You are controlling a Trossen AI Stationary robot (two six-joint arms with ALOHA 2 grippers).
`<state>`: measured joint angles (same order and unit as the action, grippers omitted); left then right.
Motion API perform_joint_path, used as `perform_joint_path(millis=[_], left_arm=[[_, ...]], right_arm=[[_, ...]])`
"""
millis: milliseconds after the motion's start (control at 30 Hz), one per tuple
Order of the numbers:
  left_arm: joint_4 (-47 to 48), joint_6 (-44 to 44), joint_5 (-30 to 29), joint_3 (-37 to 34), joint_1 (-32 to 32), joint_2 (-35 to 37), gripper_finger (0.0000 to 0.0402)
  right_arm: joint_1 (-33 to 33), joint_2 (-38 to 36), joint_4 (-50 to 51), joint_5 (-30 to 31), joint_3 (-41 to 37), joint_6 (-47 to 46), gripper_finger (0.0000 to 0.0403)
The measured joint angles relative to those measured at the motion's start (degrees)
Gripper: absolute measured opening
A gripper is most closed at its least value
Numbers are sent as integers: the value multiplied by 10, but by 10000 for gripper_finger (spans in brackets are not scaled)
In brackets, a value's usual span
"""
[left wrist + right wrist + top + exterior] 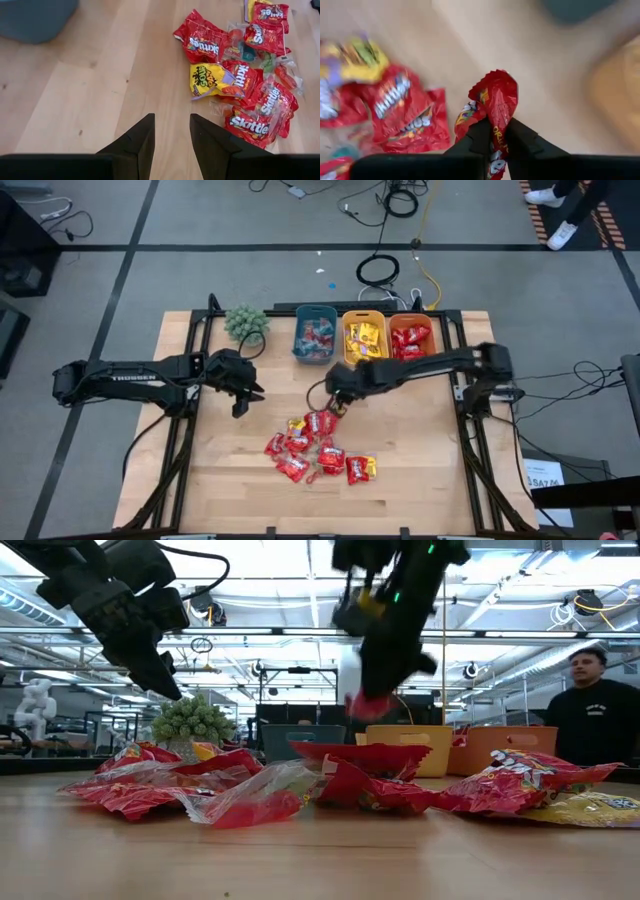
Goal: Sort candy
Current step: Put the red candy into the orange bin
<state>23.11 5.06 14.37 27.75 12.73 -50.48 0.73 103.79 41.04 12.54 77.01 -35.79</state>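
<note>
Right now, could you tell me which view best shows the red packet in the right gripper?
The right wrist view: red packet in its lower middle, pinched between the right gripper. Low view shows a red blur; high view barely; left wrist none.

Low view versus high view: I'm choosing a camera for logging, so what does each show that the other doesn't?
Only the low view shows a person's face behind the table and the right gripper holding a red packet clear of the tabletop. Only the high view shows the bins' contents: teal bin, yellow bin, orange bin. Both show the candy pile, plant and left gripper.
</note>
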Motion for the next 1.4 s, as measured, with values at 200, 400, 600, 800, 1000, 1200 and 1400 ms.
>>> perform_joint_path(millis=[200,400,600,800,1000,1200,1400], left_arm=[[-4,-10,-2,0,0,0,132],[-4,-9,-3,0,0,0,132],[-4,-9,-3,0,0,0,132],[-15,-9,-3,0,0,0,132],[-21,-8,-3,0,0,0,132],[-20,6,-3,0,0,0,132],[-16,7,-3,0,0,0,132]], right_arm=[[-2,-122,28,67,-1,0,7],[-32,-213,122,177,0,-74,8],[-94,-260,227,209,0,-117,7],[-174,-254,312,209,0,-152,9],[-243,-218,357,205,0,-158,32],[-280,-195,360,200,0,-156,74],[-303,-195,377,187,0,-157,145]])
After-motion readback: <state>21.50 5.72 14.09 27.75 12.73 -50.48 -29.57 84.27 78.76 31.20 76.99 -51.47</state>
